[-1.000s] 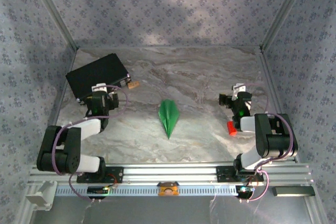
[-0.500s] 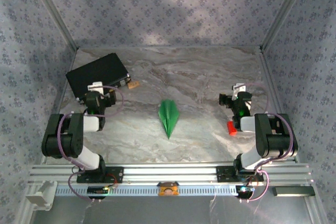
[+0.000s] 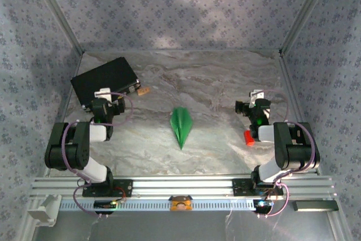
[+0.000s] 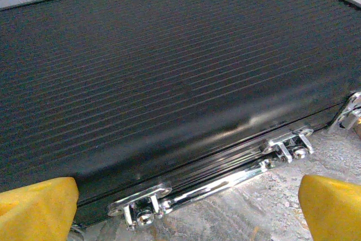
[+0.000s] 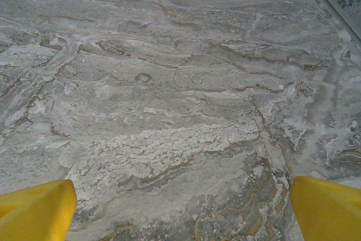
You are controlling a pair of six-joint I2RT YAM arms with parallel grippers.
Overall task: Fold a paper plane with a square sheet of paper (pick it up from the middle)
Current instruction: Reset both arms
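left arm [image 3: 72,152] further back; one paper plane [image 3: 181,126], one red block [image 3: 248,137], one case [image 3: 104,81]

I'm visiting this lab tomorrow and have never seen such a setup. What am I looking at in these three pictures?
Two robot arms are bolted at the near edge of a marble table. The overhead picture comes from a fixed camera above and behind them. The other two come from a camera on each wrist; the yellow shapes in their bottom corners are that gripper's own fingertips. The left gripper faces a ribbed black case with chrome latches; the right gripper faces bare tabletop. Both are open and hold nothing. Mid-table lies a folded green paper plane, and a small red block sits beside the right arm.
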